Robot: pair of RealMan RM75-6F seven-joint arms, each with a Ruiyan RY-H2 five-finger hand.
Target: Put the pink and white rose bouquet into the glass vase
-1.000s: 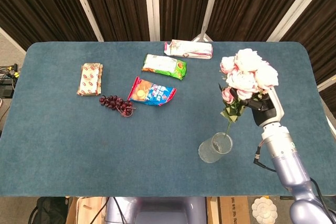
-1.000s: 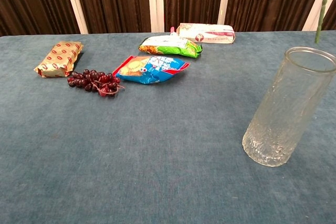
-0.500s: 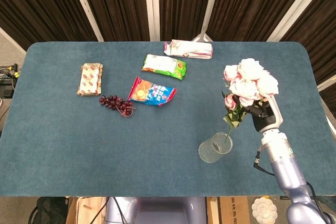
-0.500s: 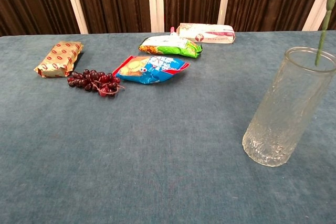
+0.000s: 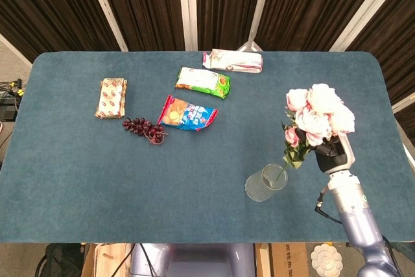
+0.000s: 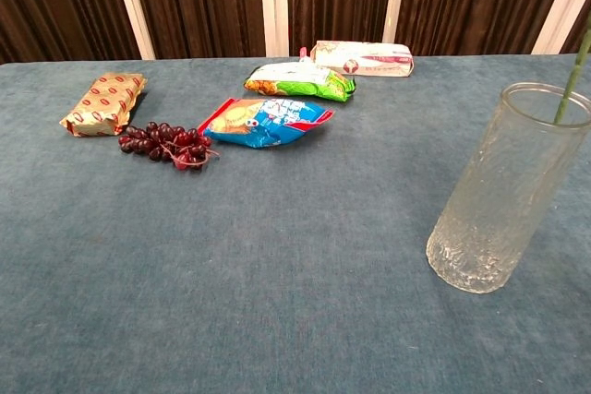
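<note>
1. A staged robot test space, more lab than home: dark pleated curtains point(image 5: 149, 4) with pale vertical strips close off the far side of the table point(image 5: 78, 167).
2. The table wears blue-green felt.
3. Below the table's near edge, cardboard boxes point(image 5: 107, 259) sit on the floor.

A blue table point(image 5: 78, 180) is carrying a loose group of snacks towards its far left half. A gold and red packet point(image 5: 111, 97) is lying furthest left, with a bunch of dark grapes point(image 5: 144, 128) sitting just beside it. A blue and red snack bag point(image 5: 188, 114) is resting next to the grapes. Behind it a green and white packet point(image 5: 203, 82) is lying, and a pink and white packet point(image 5: 233, 60) is sitting near the far edge. Dark curtains point(image 5: 142, 4) are hanging behind the table.
</note>
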